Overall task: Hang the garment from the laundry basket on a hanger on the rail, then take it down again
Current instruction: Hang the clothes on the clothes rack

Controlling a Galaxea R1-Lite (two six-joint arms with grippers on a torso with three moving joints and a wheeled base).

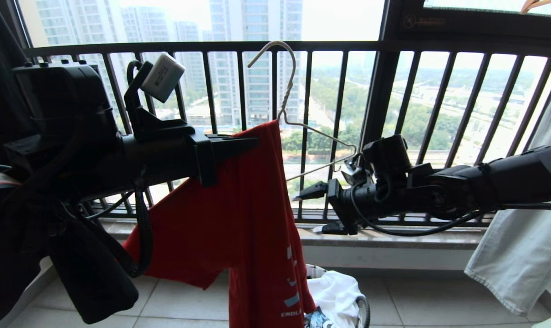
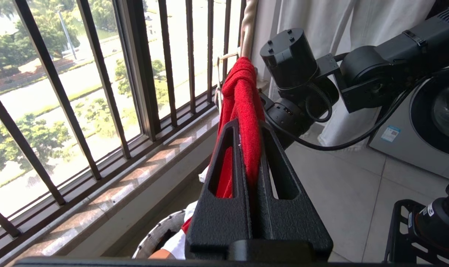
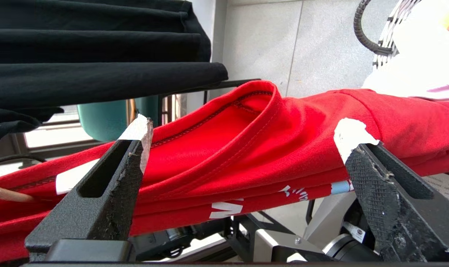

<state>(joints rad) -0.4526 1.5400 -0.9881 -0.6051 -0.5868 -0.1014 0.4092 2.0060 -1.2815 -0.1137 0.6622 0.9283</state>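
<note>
The red garment (image 1: pixel 248 218) hangs in folds over the thin cream hanger (image 1: pixel 287 91). The hanger's hook stands free in front of the balcony bars, resting on nothing. My left gripper (image 1: pixel 252 142) is shut on the garment's top fold (image 2: pixel 243 92) just below the hanger's neck. My right gripper (image 1: pixel 318 209) sits to the garment's right, below the hanger's bare arm. It is open, with the garment (image 3: pixel 246 148) stretched across just beyond its white-tipped fingers (image 3: pixel 139 128). The laundry basket (image 1: pixel 364 310) stands on the floor below, holding white clothes. The rail is out of view.
Dark vertical balcony bars (image 1: pixel 307 114) and a stone sill (image 1: pixel 394 237) run close behind both arms. A pale garment (image 1: pixel 521 246) hangs at the right and black clothing (image 3: pixel 98 55) at the left. A washing machine (image 2: pixel 432 122) stands behind the right arm.
</note>
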